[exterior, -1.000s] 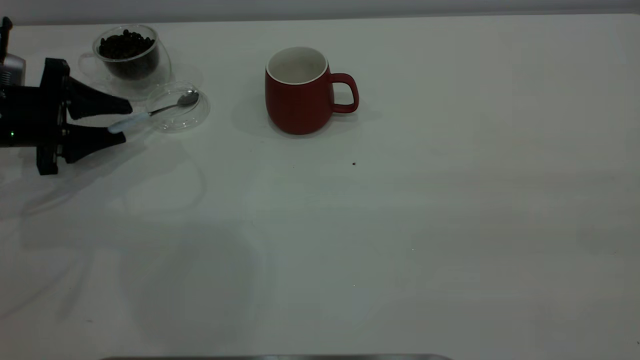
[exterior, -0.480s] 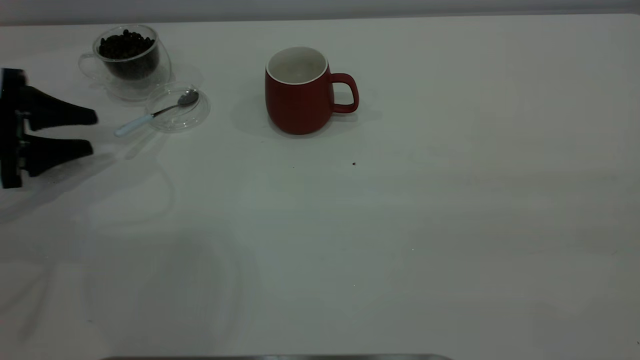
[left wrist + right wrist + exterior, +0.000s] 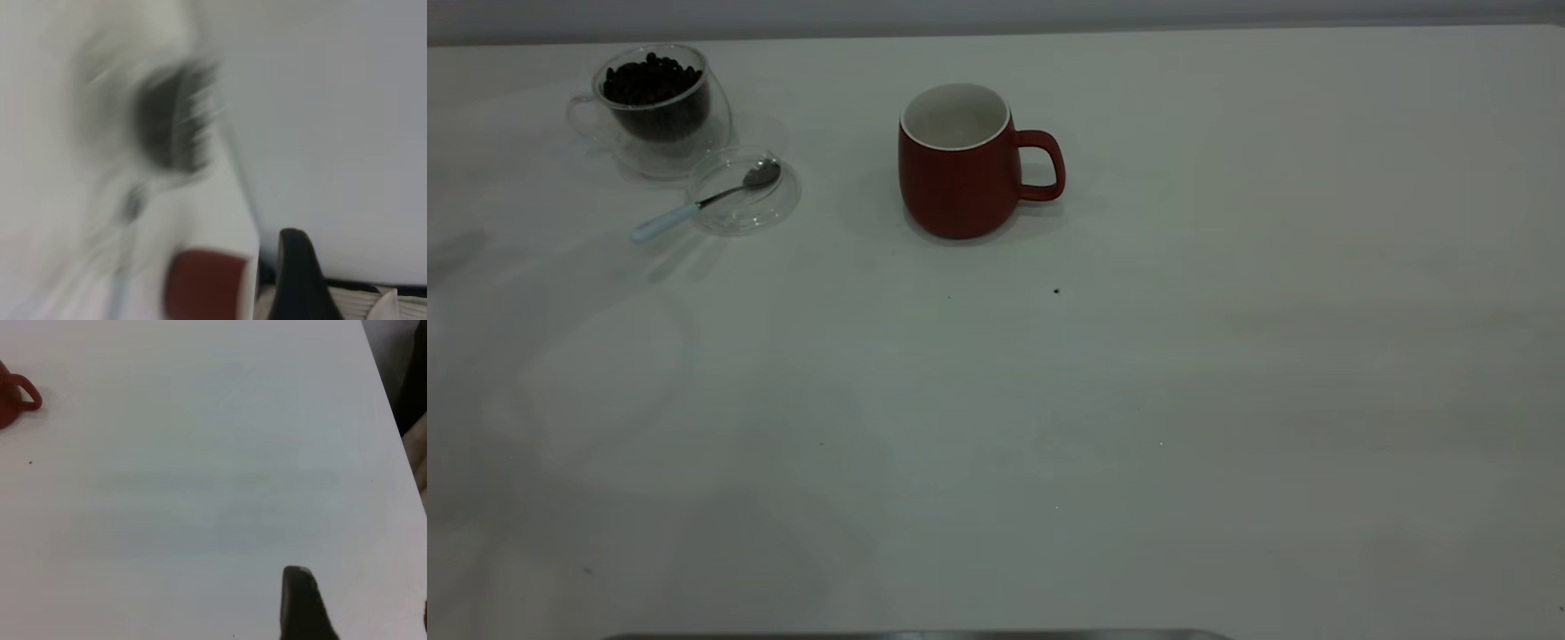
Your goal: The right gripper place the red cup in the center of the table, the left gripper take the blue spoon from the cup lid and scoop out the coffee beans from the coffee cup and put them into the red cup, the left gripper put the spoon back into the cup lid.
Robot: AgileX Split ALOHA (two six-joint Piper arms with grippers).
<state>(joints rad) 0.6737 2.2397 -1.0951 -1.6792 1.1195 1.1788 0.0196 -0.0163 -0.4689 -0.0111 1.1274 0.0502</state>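
- Red cup (image 3: pixel 959 169): upright on the white worktop (image 3: pixel 1138 400), handle turned toward the right arm's side; the white inside shows no beans from the outside camera. It also appears in the left wrist view (image 3: pixel 203 283) and, at the edge, in the right wrist view (image 3: pixel 12 400).
- Coffee cup (image 3: pixel 660 105): clear glass, upright at the far left of the worktop, well apart from the red cup, holding a heap of dark coffee beans (image 3: pixel 649 82).
- Cup lid (image 3: pixel 740 194): flat on the worktop just beside the coffee cup, on its near side.
- Blue spoon (image 3: pixel 694 203): metal bowl resting inside the lid, pale handle reaching out over the rim onto the worktop. Nothing grips it.
- Left gripper (image 3: pixel 300 280): out of the outside camera's sight. Only one dark finger shows in its own wrist view, with the red cup near it. The fingers are parted; the view is smeared.
- Right gripper (image 3: pixel 303 603): one dark finger tip visible over bare worktop, well apart from the red cup. Fingers are part open.
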